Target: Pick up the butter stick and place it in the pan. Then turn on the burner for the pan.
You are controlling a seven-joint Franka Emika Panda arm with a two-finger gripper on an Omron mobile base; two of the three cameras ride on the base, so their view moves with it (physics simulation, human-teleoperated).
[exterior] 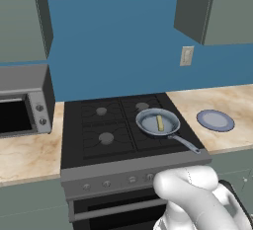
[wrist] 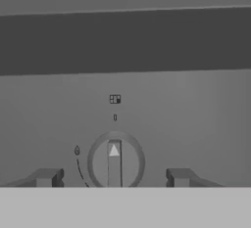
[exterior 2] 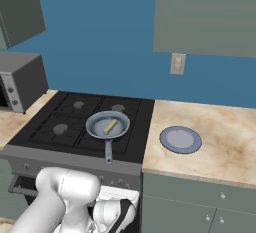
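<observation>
The pale yellow butter stick (exterior: 159,122) (exterior 2: 110,126) lies inside the grey-blue pan (exterior: 148,123) (exterior 2: 121,123). The pan sits on the front right burner (exterior: 151,143) of the black stovetop, handle pointing toward the front. The pan hides most of that burner. In the hand view my gripper (wrist: 113,177) is open in front of the stove's grey control panel. A round knob (wrist: 115,162) with an upward-pointing white mark stands between the two fingertips (wrist: 46,177), and there is a gap on each side of it.
A flat blue-grey plate (exterior: 215,120) (exterior 2: 180,139) rests on the marble counter right of the stove. A microwave (exterior: 22,100) (exterior 2: 20,79) stands on the left counter. Other knobs (exterior: 106,183) line the stove front, and my white arm covers the panel's right end.
</observation>
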